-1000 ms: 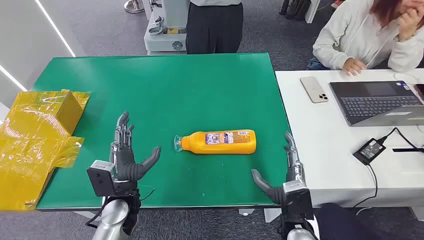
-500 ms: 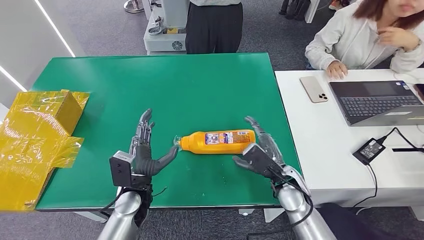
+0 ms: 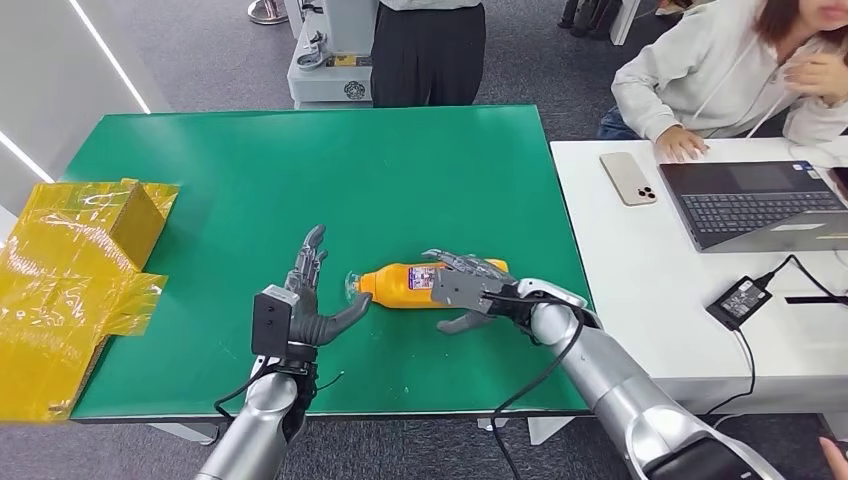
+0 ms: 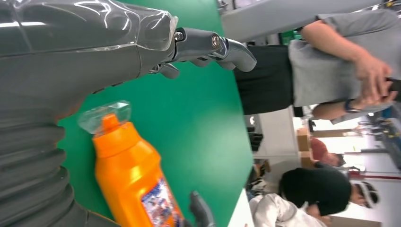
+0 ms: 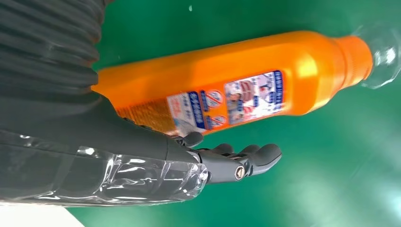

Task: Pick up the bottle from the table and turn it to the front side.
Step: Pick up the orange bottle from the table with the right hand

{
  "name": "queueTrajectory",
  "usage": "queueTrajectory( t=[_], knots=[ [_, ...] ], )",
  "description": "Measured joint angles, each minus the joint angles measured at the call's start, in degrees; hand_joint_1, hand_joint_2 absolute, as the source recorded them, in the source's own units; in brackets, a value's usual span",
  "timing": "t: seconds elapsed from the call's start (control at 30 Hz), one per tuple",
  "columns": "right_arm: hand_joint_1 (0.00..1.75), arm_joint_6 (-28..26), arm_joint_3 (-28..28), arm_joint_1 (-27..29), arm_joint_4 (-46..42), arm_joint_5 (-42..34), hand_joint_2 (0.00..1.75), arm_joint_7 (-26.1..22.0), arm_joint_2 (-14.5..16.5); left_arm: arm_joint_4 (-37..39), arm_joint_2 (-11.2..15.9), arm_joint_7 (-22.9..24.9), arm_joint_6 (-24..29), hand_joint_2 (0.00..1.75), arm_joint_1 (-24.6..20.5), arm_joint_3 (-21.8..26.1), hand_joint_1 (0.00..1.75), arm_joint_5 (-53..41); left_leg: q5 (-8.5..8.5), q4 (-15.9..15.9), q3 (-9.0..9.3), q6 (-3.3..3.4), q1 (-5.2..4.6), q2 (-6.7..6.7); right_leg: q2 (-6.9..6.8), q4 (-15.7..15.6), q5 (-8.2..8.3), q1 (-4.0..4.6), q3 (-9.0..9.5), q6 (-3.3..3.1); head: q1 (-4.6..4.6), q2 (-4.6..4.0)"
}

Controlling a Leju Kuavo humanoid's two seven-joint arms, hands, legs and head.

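An orange bottle (image 3: 400,284) with a clear cap lies on its side on the green table (image 3: 330,170), cap toward my left. Its label faces up. My right hand (image 3: 468,288) hovers over the bottle's base half, fingers spread, thumb on the near side; the right wrist view shows the bottle (image 5: 246,90) lying beside that hand (image 5: 142,161), fingers not closed around it. My left hand (image 3: 305,300) stands open just beside the cap, palm toward it. In the left wrist view the cap and orange neck (image 4: 118,146) lie close against my left hand (image 4: 75,52).
A box covered in yellow tape sits at the table's left edge. A white desk (image 3: 660,310) on the right carries a laptop (image 3: 755,200), a phone (image 3: 627,178) and a power adapter (image 3: 737,300). One person sits at the desk; another stands behind the table's far edge.
Both hands moved inward. My right hand swung from the bottle's base end to over its body. My left hand slid right, up to the cap. The bottle stayed put.
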Motion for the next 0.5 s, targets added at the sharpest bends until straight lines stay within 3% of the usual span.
queueTrajectory(
  t=[0.23, 0.5],
  knots=[
    [0.00, 0.5, 5.9, -6.4, 3.8, -0.7, 1.75, 2.1, 0.2, 3.4, 0.5, -0.5, 0.7, 1.75, -0.6, 0.0, 0.00, 0.2, 0.01, 0.0, 0.01, 0.00, 0.00, -0.02, -0.03, 0.0, 0.01, 0.00, 0.02, 0.00, -0.01, 0.00],
    [0.00, -1.6, 11.1, -8.8, 6.6, 1.4, 1.75, 6.8, 0.2, 4.8, 1.5, -0.3, 2.3, 1.75, -0.5, 0.0, 0.00, 0.2, 0.01, 0.0, -0.01, 0.00, 0.00, -0.04, -0.04, 0.0, 0.01, 0.00, 0.01, 0.00, 0.00, 0.00]
  ],
)
